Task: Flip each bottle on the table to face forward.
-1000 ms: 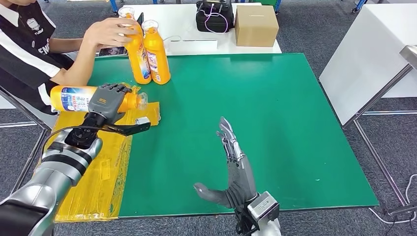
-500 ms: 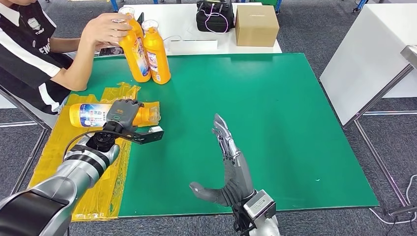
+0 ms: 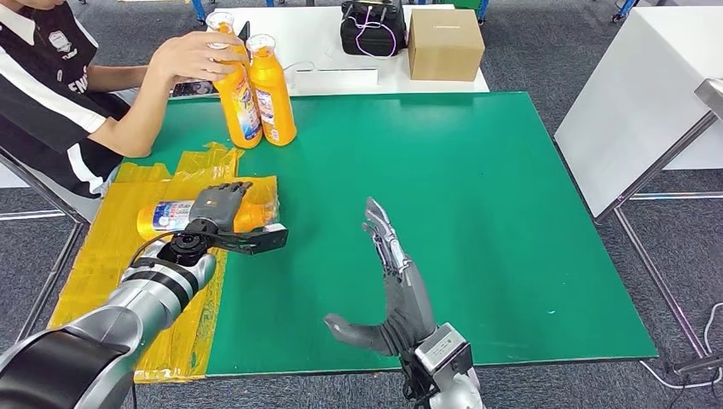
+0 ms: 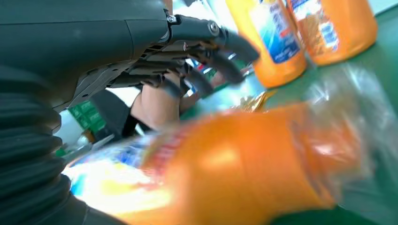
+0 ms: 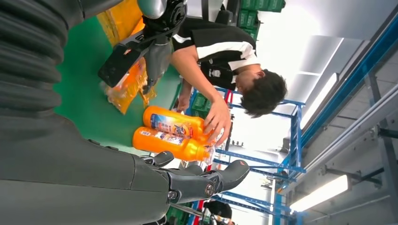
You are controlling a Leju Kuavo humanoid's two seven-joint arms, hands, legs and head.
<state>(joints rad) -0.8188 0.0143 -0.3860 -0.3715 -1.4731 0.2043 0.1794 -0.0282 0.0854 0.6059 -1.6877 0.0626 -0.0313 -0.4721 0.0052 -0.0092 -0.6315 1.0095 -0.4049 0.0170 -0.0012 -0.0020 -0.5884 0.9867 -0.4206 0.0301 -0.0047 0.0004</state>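
From the head view, an orange bottle lying on its side is being released by the left hand, fingers open over it, above the yellow plastic sheet along the left edge of the green table. Two more orange bottles are stood upright near the far left corner, touching each other, and the left one is held at the neck by a person's hand. The right hand is held flat with fingers spread and nothing in it, near the front edge.

In the left wrist view, the lying bottle is seen blurred, with the dark fingers open over it.

In the right wrist view, the two upright bottles and the person are seen, with the right hand's thumb clear of everything.
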